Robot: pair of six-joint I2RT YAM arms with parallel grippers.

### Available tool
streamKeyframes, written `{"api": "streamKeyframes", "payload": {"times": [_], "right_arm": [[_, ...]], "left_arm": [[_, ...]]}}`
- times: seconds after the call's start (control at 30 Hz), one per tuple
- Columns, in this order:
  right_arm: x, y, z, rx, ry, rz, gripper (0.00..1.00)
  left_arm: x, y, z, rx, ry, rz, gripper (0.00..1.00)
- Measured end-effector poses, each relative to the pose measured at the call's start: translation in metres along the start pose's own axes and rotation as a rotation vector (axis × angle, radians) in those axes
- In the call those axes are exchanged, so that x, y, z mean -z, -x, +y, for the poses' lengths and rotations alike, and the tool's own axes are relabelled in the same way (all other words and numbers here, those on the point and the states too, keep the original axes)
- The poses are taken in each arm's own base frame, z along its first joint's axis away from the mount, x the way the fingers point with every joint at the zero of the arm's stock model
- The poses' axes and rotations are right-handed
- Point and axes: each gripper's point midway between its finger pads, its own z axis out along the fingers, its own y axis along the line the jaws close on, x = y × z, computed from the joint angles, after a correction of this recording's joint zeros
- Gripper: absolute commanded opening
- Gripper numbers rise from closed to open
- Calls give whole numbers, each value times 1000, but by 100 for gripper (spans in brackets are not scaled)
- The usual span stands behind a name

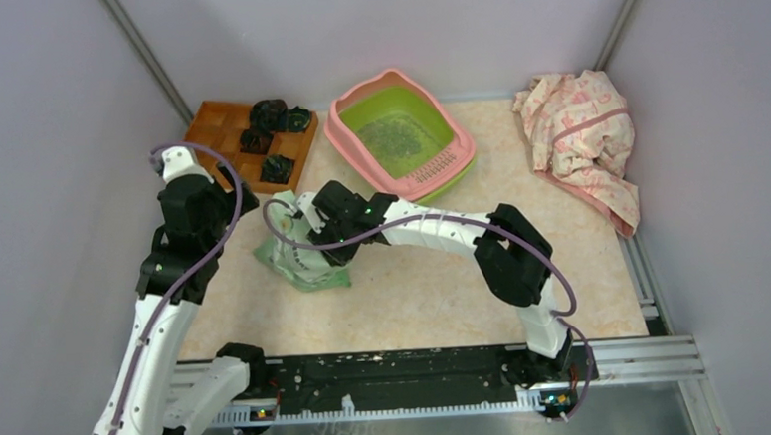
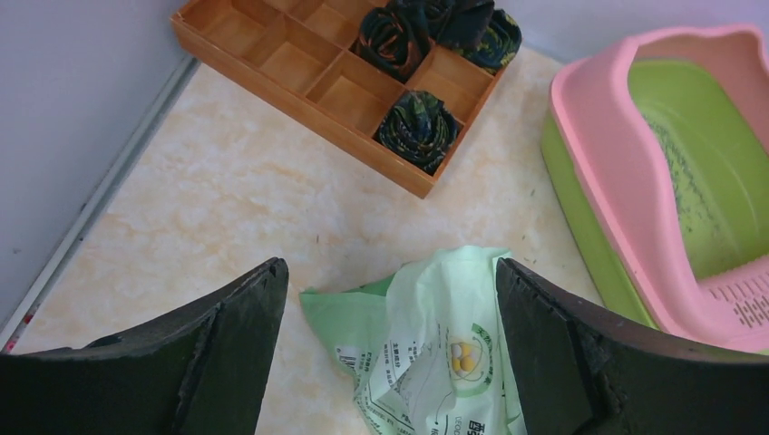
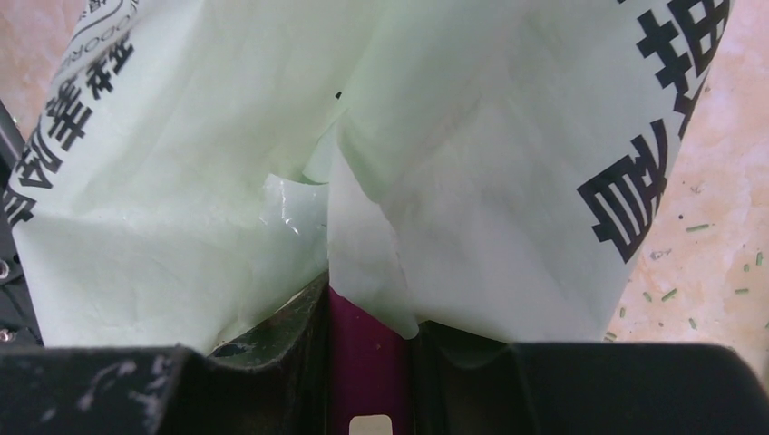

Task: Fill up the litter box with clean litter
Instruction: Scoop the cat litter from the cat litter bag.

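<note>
- The litter box point(image 1: 335, 130) sits at the far middle of the worktop point(image 1: 435, 285), with its slotted pink end on the near side.
- The litter point(image 1: 397, 137) lies as a dark speckled patch on the green floor of the box.
- The right gripper point(image 3: 363, 308) is clenched on a magenta handle, which reaches into a pale green printed bag point(image 1: 299, 262).
- The bag rests on the worktop near the box's near left corner, without touching it. The box lies just beyond the right gripper and to its right.
- The left gripper point(image 2: 390, 267) hangs above the bag's left end with its jaws spread wide, grasping nothing. The box is ahead of it and to the right.
- A wooden tray point(image 1: 220, 131) with compartments stands left of the box and holds 4 dark rolled cloths point(image 1: 269, 114).
- A crumpled pink cloth point(image 1: 582, 137) lies at the far right, well apart from both grippers.
</note>
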Motion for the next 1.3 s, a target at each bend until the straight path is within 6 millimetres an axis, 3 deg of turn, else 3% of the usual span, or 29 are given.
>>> {"api": "streamKeyframes", "payload": {"times": [0.3,0.53,1.17,1.3], "right_arm": [[-26,-1,-3,-6,-3,-135,0],[-27,-5,-2,8,-23,-288,0],[48,-25,3,92,-166,-522,0],[73,-32,2,101,-188,-559,0]], "left_arm": [[2,5,6,17,30,-24,89],[0,3,4,14,27,-15,88],[-4,-1,-3,18,-2,5,87],[-6,-2,-5,17,-5,10,87]]}}
